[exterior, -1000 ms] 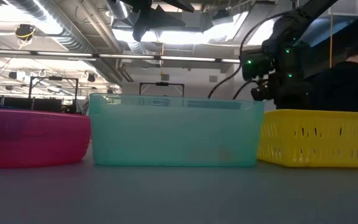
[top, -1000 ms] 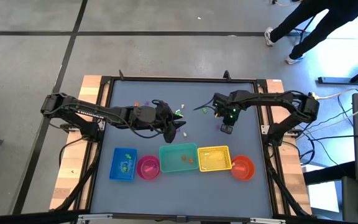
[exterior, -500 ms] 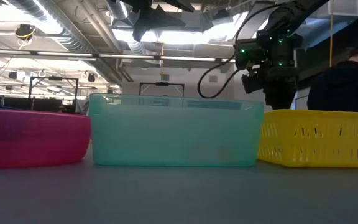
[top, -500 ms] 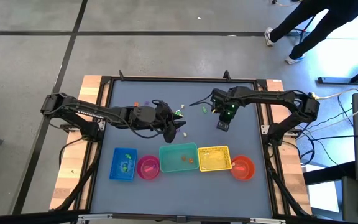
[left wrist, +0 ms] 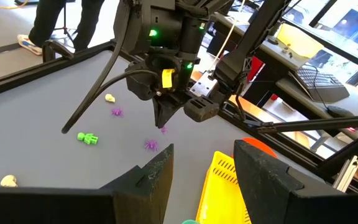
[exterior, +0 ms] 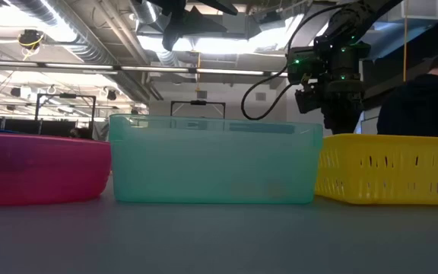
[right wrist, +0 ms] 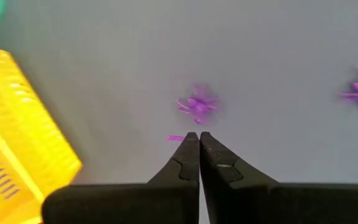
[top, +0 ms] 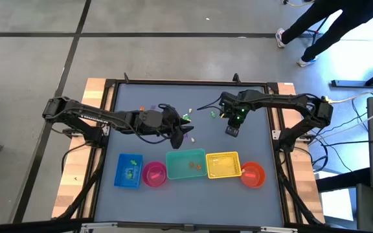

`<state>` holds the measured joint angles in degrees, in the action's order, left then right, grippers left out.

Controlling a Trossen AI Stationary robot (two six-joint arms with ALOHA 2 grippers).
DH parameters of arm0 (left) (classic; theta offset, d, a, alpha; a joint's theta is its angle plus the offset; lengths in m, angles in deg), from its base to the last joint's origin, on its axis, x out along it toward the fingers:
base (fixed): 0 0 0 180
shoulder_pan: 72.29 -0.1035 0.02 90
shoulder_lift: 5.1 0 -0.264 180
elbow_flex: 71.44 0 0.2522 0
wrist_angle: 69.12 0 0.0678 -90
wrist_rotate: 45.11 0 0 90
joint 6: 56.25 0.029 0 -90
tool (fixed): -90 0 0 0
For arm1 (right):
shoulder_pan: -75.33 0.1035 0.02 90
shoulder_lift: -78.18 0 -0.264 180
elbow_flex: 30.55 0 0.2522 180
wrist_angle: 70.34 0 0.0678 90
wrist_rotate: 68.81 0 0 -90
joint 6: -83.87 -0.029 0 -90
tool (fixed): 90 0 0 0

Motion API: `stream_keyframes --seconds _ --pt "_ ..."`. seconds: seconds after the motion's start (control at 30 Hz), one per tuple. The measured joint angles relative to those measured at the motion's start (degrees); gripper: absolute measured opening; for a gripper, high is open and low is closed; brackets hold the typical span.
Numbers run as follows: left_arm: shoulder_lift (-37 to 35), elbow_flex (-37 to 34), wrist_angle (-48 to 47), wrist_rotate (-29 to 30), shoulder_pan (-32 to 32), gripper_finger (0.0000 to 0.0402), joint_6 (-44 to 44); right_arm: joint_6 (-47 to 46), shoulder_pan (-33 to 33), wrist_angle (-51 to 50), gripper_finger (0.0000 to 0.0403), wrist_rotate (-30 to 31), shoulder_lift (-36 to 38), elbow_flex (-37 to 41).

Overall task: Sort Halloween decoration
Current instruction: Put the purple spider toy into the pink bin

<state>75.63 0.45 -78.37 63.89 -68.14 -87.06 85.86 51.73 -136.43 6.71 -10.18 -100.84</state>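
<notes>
Right pincer has drifted leftward, clenched on a purple trinket above another, orientation unclear; left pincer released.

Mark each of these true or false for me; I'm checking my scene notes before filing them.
1. The right gripper has its fingers shut. True.
2. A purple spider lies on the table just ahead of the right gripper's tips. True.
3. The yellow basket stands between the blue bin and the pink bowl. False: it stands between the teal bin and the orange bowl.
4. The left gripper is shut. False: its fingers stand apart.
5. A green figure lies on the table. True.
</notes>
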Motion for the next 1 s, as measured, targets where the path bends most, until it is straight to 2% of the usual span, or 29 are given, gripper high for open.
stream_keyframes --seconds 0.23,0.53,0.77,1.0 --pt "-0.1 0.0 0.0 0.0 0.0 0.0153 0.0 -2.2 0.0 4.6 0.0000 -10.2 0.0 0.0" --pt "-0.3 0.0 0.0 -0.4 0.0 0.0153 1.2 -9.2 0.4 16.2 0.0000 -20.2 0.0 0.0" --pt "-4.8 -0.1 -4.2 -0.4 -1.4 0.0153 3.5 -12.2 7.0 30.5 0.0000 -18.8 0.0 0.0" --pt "-11.8 -0.1 -15.2 -0.3 -3.6 0.0153 3.3 -14.3 17.3 51.3 0.0000 -10.2 -0.6 -0.1"
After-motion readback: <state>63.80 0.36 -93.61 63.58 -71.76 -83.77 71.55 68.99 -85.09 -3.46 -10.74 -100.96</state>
